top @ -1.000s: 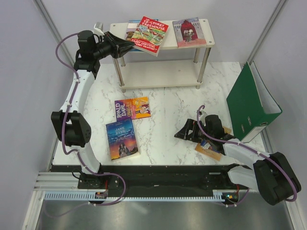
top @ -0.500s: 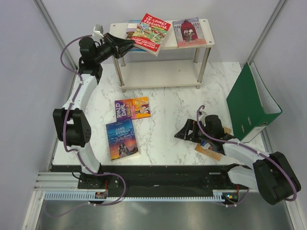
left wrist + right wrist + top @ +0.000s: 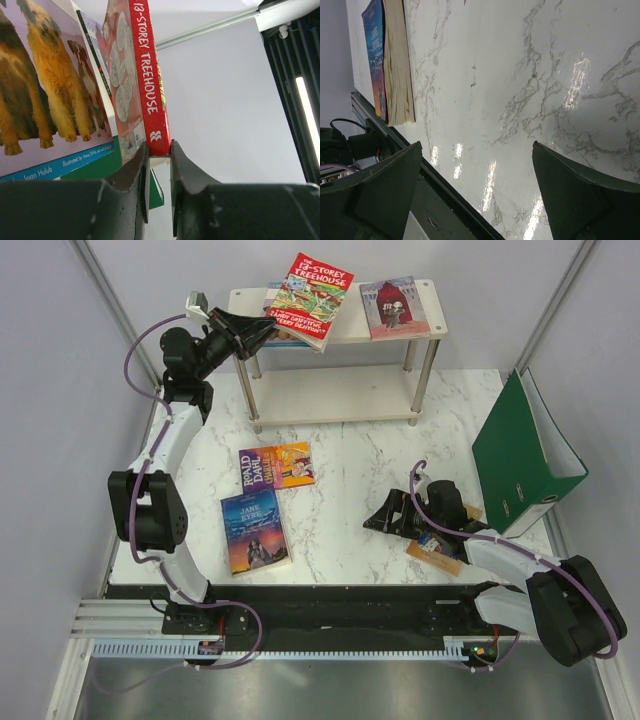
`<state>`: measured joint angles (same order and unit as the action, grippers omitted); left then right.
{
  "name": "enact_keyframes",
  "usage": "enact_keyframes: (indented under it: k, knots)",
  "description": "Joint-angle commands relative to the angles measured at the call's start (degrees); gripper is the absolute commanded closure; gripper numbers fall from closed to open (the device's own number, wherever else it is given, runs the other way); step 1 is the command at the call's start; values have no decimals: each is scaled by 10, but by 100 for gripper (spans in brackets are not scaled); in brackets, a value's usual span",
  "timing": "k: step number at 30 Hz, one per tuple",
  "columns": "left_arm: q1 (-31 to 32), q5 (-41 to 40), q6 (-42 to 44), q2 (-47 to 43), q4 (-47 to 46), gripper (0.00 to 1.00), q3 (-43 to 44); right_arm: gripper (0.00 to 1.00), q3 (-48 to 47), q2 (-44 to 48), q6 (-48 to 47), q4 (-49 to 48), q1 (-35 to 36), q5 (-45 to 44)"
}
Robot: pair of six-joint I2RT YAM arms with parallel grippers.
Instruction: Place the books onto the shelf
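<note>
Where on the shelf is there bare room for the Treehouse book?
Lower board looks bare along all that shows. Top board is crowded: dogs book left, red-cloak book right, only a narrow strip showing between.

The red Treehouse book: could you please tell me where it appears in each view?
Top external: Treehouse book, top centre, tilted over the shelf.
Left wrist: upper centre, spine rising out of the left gripper.
Right wrist: not in it.
Shared landmark: the left gripper, clamped on the book in both those views.
</note>
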<state>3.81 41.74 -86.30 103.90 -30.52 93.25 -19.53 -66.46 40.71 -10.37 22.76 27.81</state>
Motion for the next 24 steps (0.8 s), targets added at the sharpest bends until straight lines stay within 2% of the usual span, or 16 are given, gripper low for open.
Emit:
enact_keyframes:
  k: [1, 6, 24]
  knots:
    - [-9, -48, 16, -71, -52, 98, -25, 2, 2, -2, 0, -27, 3, 11]
    - [-13, -75, 61, -103, -10, 98, -33, 2, 3, -2, 0, -28, 3, 12]
    - [-9, -107, 73, -95, 5, 98, -34, 2, 5, -1, 2, -29, 3, 14]
